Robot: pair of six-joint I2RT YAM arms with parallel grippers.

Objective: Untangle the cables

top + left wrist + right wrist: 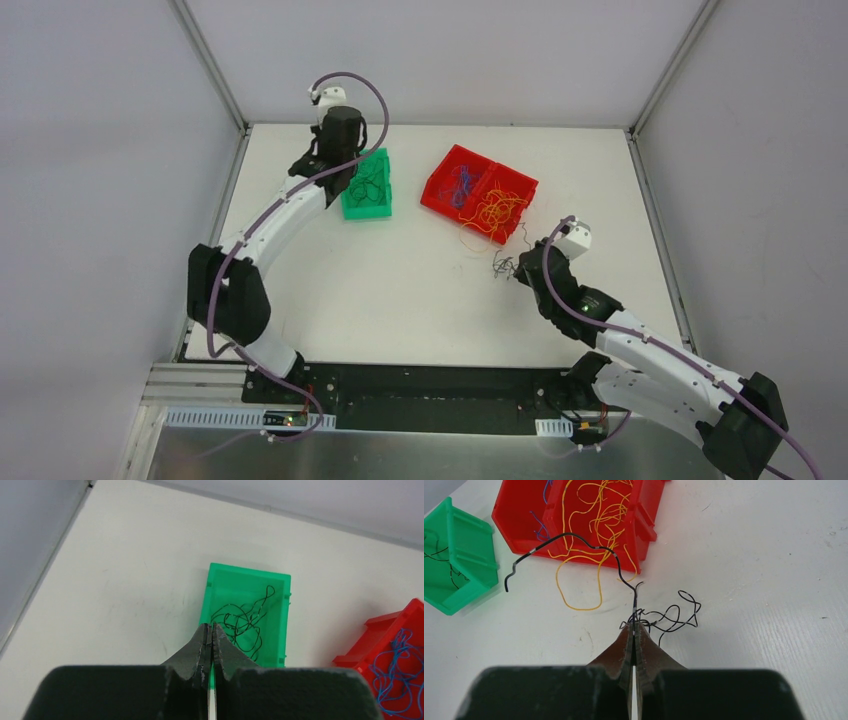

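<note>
Above the surface beside the red bin, our right gripper is pinched closed on a dark cable from a small black tangle, while our left gripper hangs closed and empty over the edge of the green bin of black cables; yellow cables lie in the red bin.

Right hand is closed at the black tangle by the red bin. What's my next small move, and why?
Probably raise the right hand a little. Its jaws look closed on a black strand that arcs up from them, while the black tangle lies on the table alongside; a short lift should show whether that strand pulls free.
</note>
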